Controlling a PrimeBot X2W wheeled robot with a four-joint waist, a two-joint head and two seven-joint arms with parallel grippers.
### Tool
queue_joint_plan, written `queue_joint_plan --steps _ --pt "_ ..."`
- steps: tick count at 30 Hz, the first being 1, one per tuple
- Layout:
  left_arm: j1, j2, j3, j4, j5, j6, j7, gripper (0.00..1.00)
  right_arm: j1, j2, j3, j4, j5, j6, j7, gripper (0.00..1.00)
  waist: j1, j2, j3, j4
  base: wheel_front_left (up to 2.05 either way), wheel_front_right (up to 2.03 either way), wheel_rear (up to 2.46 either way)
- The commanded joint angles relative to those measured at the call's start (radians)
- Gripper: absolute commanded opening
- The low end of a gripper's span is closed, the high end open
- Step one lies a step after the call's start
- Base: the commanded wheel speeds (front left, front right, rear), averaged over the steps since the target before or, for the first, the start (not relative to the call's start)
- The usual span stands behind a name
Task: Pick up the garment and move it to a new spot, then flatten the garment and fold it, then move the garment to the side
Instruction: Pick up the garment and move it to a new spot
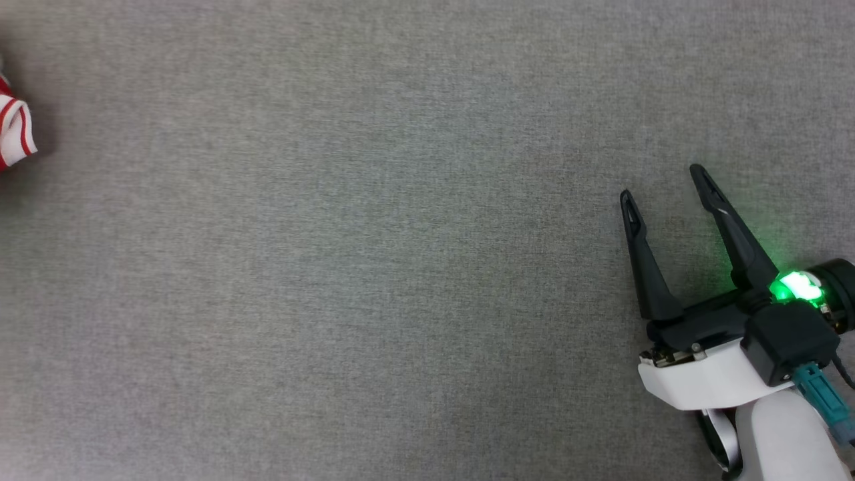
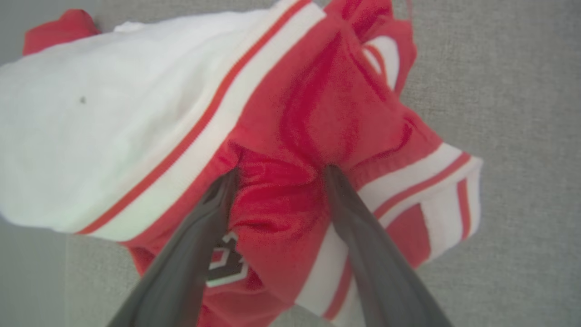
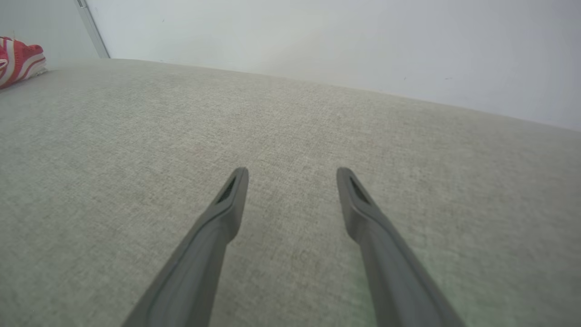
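In the head view, the grey cloth-covered worktop (image 1: 334, 267) lies mostly bare. The garment (image 1: 15, 130) is at 9 o'clock. The picture's edge cuts it off, so just a scrap of white cloth with red stripes can be seen. The right gripper (image 1: 661, 183) sits at 4 o'clock with its fingers spread wide and nothing between them. A green light (image 1: 795, 287) glows at its wrist.

In the left wrist view, the garment is a crumpled heap of red body, white sleeve and striped trim. The left gripper (image 2: 281, 175) has its fingers wide apart, with the tips pressed into a red fold near the centre. They straddle the cloth and have not closed on it. The tips are sunk into the fabric, so how much cloth lies between them is hard to judge. A piece of black-and-white lettering (image 2: 227, 265) at 7 o'clock is partly covered by one finger and cannot be read.

In the right wrist view, the spread fingers hover low over bare worktop. A corner of the garment shows at 10 o'clock, well apart from them, and a pale wall (image 3: 317, 36) stands behind.

Judging by this, the task has barely started. The first pick-up is only being set up, and the move, the flattening, the folding and the shift aside are all left to do.
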Motion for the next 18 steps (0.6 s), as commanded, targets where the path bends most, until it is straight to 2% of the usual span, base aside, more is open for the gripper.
queue_joint_plan --steps 1,5,6,7,12,18 --pt "-0.003 0.007 -0.022 -0.006 -0.015 0.001 0.014 1.00 -0.006 -0.004 -0.007 0.017 -0.003 -0.001 0.001 1.00 -0.0002 -0.0001 0.017 -0.012 0.00 0.00 0.00" --pt "0.019 0.009 -0.078 -0.005 -0.078 0.001 0.064 1.00 -0.016 0.001 -0.010 0.021 -0.011 -0.001 0.003 1.00 -0.0002 -0.0001 0.030 -0.012 0.00 0.00 0.00" --pt "0.019 0.005 -0.084 0.000 -0.091 0.001 0.065 0.83 -0.018 0.002 -0.010 0.024 -0.012 -0.001 0.003 1.00 -0.0002 -0.0001 0.030 -0.011 0.00 0.00 0.00" --pt "0.017 0.004 -0.087 0.003 -0.098 0.001 0.053 0.00 -0.020 0.003 -0.009 0.027 -0.014 -0.001 0.003 1.00 -0.0002 -0.0001 0.028 -0.010 0.00 0.00 0.00" --pt "0.025 0.036 -0.138 -0.029 -0.087 0.000 -0.036 0.00 -0.023 0.011 -0.006 0.037 -0.009 -0.001 0.003 1.00 -0.0002 -0.0001 -0.001 -0.009 0.00 0.00 0.00" --pt "0.012 0.072 -0.175 -0.046 -0.066 0.000 -0.230 0.00 -0.001 0.022 -0.001 0.054 -0.001 -0.001 0.002 1.00 -0.0002 -0.0001 -0.079 -0.010 0.00 0.00 0.00"
